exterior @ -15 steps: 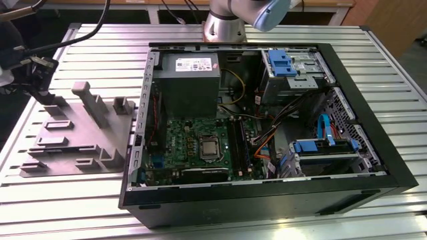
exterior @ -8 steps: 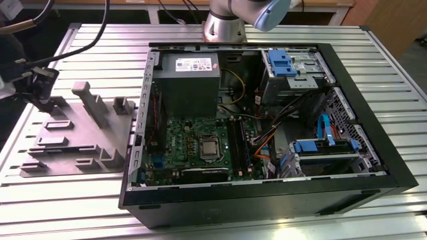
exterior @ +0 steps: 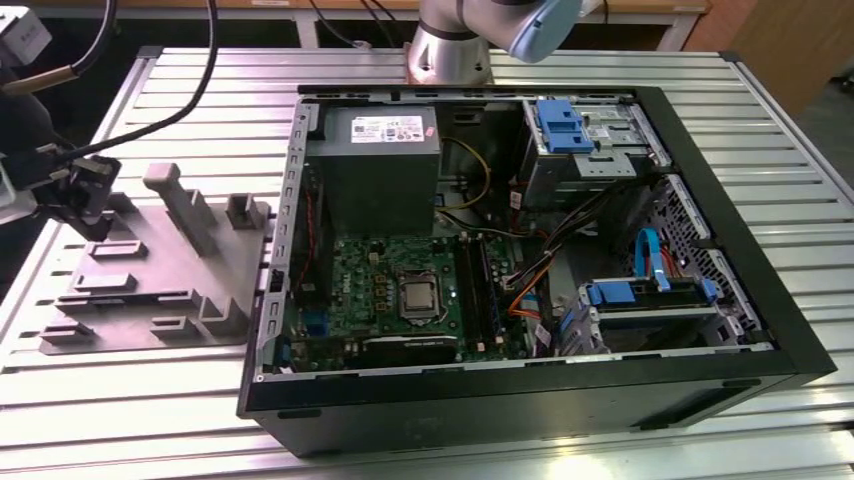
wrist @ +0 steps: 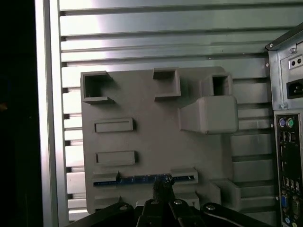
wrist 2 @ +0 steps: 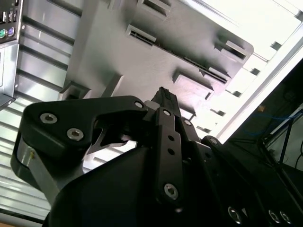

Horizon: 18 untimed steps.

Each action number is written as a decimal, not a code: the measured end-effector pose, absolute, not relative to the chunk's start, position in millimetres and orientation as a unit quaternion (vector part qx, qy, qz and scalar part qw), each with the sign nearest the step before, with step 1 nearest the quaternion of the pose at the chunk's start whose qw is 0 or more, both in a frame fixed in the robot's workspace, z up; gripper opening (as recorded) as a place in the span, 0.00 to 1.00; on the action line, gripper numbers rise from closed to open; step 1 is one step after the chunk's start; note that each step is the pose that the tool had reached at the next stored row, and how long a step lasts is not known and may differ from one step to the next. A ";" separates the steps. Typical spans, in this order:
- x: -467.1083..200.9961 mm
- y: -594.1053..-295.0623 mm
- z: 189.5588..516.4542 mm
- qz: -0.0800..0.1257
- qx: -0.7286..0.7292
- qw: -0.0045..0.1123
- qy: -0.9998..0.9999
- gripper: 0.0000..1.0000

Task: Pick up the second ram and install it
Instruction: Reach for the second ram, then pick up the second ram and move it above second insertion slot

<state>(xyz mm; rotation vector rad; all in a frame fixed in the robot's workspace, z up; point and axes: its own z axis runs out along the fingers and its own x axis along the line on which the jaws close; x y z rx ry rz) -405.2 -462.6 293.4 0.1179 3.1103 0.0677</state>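
While the second ram [wrist: 142, 180] lies in its grey fixture [wrist: 151, 137], the hand [wrist: 163, 185] hovers above, narrowly closed.

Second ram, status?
Gripper over the grey fixture, right at the second ram. Ram on edge in its fixture slot, not lifted. Contact unclear. Nothing in the way.

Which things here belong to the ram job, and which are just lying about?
Job: second ram, sitting in the grey fixture; tool close by it; black slot rails.
Lying about: power supply, blue drive bracket, processor.
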 end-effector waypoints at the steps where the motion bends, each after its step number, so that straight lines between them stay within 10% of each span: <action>1: -405.5 -463.0 292.0 0.022 0.038 0.014 0.999 0.10; 18: -405.6 -463.3 289.8 0.022 0.033 0.014 0.999 0.10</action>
